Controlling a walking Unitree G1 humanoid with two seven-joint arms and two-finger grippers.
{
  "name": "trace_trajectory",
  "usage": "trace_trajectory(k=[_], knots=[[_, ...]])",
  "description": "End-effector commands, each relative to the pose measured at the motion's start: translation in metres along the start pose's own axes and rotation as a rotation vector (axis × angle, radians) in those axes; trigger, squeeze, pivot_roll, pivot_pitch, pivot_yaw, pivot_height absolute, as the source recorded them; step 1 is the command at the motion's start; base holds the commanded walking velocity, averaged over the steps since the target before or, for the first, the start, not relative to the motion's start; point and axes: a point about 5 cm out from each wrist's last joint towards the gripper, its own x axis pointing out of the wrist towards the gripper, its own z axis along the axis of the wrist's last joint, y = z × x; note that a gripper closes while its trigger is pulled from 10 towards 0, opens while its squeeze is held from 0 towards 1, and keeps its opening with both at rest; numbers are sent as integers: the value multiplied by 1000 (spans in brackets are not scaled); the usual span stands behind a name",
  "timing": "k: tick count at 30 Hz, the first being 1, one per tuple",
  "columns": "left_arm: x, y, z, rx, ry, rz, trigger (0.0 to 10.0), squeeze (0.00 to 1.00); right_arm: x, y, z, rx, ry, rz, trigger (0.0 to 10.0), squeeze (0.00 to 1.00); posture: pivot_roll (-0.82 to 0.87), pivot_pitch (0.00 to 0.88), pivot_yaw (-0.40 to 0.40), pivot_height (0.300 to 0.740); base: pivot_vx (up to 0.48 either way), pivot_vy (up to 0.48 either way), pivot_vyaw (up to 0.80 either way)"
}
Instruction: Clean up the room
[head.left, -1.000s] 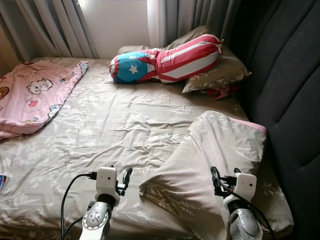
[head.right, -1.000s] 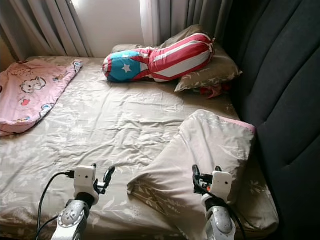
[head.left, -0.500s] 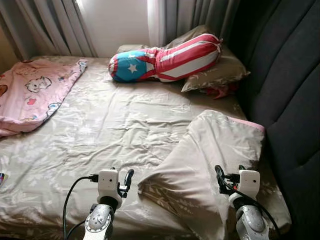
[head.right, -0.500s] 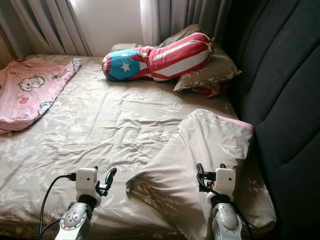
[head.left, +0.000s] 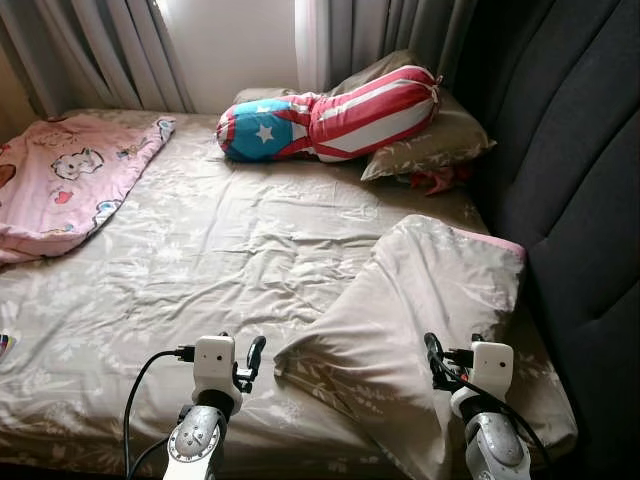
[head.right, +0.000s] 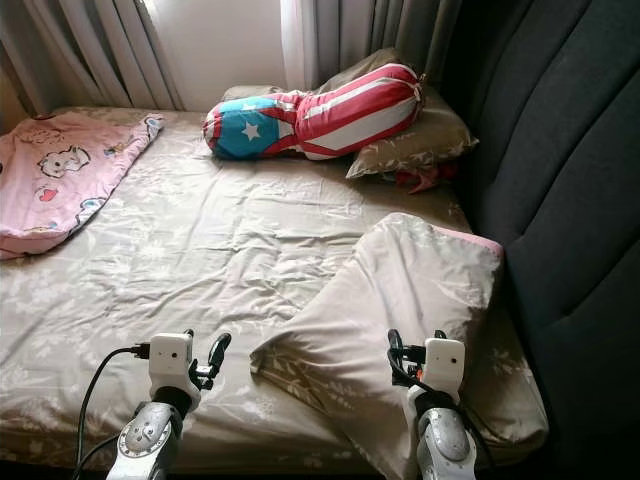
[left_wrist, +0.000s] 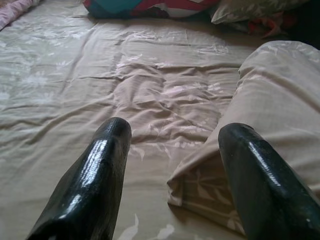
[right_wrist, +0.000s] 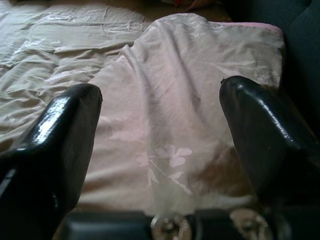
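Nearest to the robot, the two end effectors are held low over the near edge of the bed (head.left: 200, 260). The left end effector (head.left: 252, 357) is seen with its fingers spread apart and nothing between them; it hangs just beside the near left corner of the pillow (head.left: 420, 300). The right end effector (head.left: 436, 362) is also spread wide and empty, and it is placed above the near part of the same pillow, as is shown in the right wrist view, where the pillow lies between the two fingers.

The pillow is lying flat and askew on the right side of the bed, with its far edge close to the dark headboard (head.left: 580, 200). A pink trim is seen along that far edge.

Farther away, the sheet is wrinkled in the middle. At the far left a pink blanket (head.left: 70, 180) is spread out. At the far end a striped bolster (head.left: 330, 115) with a star is resting on a second pillow (head.left: 430, 150), and a red cloth (head.left: 435, 180) is seen beside it.

The step in hand is judged to be the approach to the near pillow, not yet a grasp. For the next move, both end effectors would need to be lowered and closed on the near edge of the pillow, so that it can be carried to the head of the bed.
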Motion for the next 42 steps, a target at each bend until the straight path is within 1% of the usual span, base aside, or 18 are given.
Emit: trace_trajectory(k=[1,5,10,13,15,27,33,39,42], knots=[[0,-1,1,-11,-2,-3,10000,0,1,0,3,-2,-8,-3,10000,0,-109,20,-59,673,0,0,0],[0,-2,1,-11,2,-9,10000,0,3,1,3,-1,-5,-2,10000,0,-108,18,-59,673,0,0,0],[0,-1,2,-10,2,-8,10000,0,5,4,0,-16,34,-1,10000,0,-103,22,-59,668,0,0,0],[0,-1,1,-9,3,-7,10000,0,4,5,0,-12,25,2,10000,0,-101,24,-60,654,0,0,0],[-1,-1,1,-9,4,-6,10000,0,4,6,0,-2,13,7,10000,0,-101,25,-60,654,0,0,0],[-3,-3,1,-7,10,-13,10000,0,4,9,-2,18,28,11,10000,0,-94,19,-57,654,0,0,0],[-3,-4,1,-10,8,-16,10000,0,4,9,-4,31,43,11,10000,0,-84,13,-55,654,255,0,0],[-3,-4,1,-13,9,-16,10000,0,5,10,-5,42,44,13,10000,0,-82,7,-53,654,259,0,-745],[-3,-5,2,-14,8,-18,10000,0,5,11,-5,32,46,22,10000,0,-83,6,-53,654,264,0,0]])
